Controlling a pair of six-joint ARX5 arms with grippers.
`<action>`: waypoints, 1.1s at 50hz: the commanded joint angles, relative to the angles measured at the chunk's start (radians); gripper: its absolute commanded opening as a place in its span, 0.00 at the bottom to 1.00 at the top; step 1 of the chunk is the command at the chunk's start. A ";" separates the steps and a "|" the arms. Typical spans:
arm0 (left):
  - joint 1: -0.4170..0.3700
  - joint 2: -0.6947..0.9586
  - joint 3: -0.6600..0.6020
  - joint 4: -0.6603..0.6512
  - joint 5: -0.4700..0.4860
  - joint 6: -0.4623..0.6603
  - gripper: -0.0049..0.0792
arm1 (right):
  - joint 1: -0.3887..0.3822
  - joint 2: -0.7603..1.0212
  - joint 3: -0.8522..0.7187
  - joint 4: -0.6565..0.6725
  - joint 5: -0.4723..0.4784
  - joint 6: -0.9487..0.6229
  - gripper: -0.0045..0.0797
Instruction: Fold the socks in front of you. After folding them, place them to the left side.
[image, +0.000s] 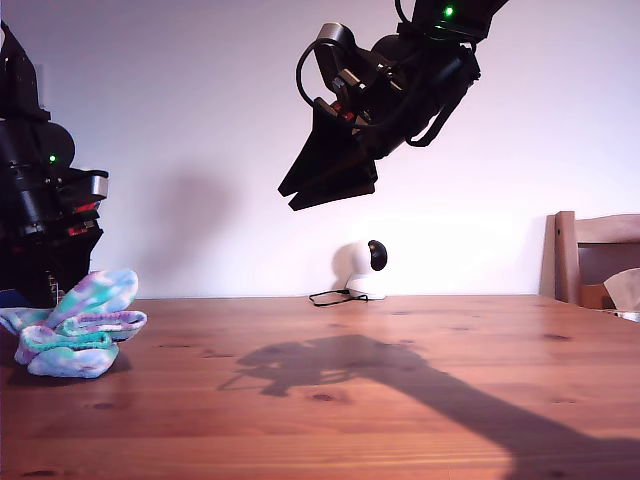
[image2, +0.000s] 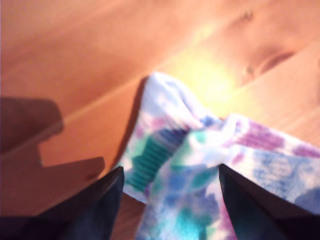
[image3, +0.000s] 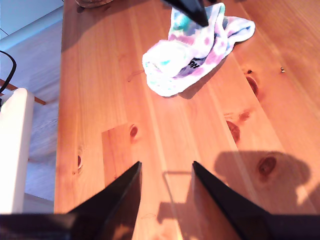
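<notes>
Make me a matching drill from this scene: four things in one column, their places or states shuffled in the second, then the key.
1. socks
2. my first gripper
3. my second gripper
4. small white camera

A. raised high above the table, open and empty
B. at the table's far edge by the wall
C. bundled at the exterior view's left
D. open, just over the bundle

Pairs: 1-C, 2-D, 3-A, 4-B

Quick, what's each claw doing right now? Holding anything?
My first gripper: open, just above the socks, holding nothing.
My second gripper: open and empty, raised high over the table.
</notes>
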 joint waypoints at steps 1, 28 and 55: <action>-0.004 0.016 0.022 -0.005 -0.009 0.004 0.72 | 0.008 -0.008 -0.013 0.003 -0.008 -0.002 0.39; -0.048 0.016 0.136 0.021 0.053 -0.135 0.03 | 0.003 -0.008 -0.013 0.033 0.004 0.003 0.04; -0.079 -0.086 0.097 0.242 0.168 -0.164 0.03 | 0.003 -0.016 -0.013 0.285 0.226 0.327 0.04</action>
